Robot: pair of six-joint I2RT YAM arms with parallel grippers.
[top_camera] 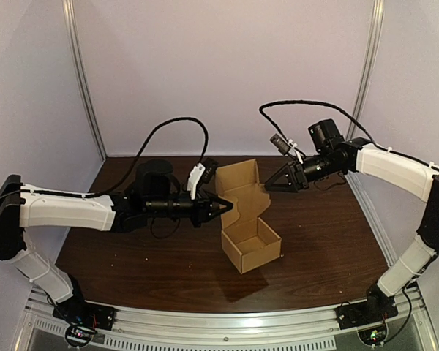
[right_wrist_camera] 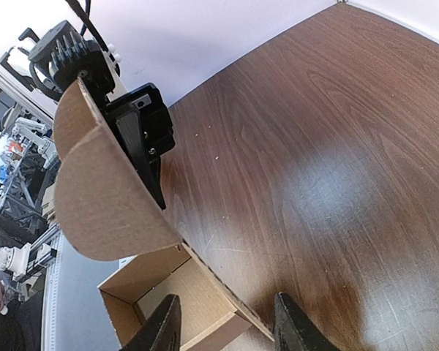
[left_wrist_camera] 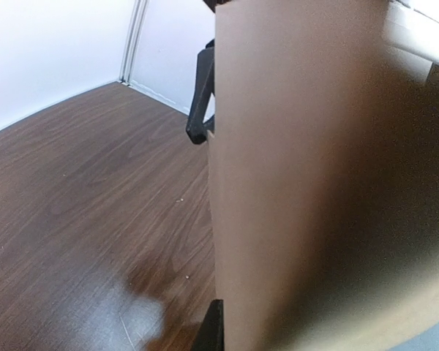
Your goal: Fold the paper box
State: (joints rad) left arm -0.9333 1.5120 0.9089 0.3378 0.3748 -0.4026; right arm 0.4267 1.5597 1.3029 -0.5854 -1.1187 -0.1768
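Note:
A brown paper box (top_camera: pixel 252 245) is held open above the dark table, its lid (top_camera: pixel 238 181) standing up behind it. My left gripper (top_camera: pixel 225 208) is shut on the lid's left side flap (right_wrist_camera: pixel 102 197), which curves round it. That cardboard (left_wrist_camera: pixel 314 183) fills the right half of the left wrist view; one fingertip (left_wrist_camera: pixel 216 329) of each gripper shows at its left edge. My right gripper (top_camera: pixel 271 184) hangs open by the lid's right edge. In the right wrist view the right gripper (right_wrist_camera: pixel 230 329) holds nothing, and the box's open tray (right_wrist_camera: pixel 175 307) lies below its fingers.
The wooden table (top_camera: pixel 322 234) is walled in white at the back and sides, with metal posts in the corners. A metal rail (top_camera: pixel 227 322) runs along the near edge between the arm bases. A black cable (top_camera: pixel 307 106) loops above the right arm.

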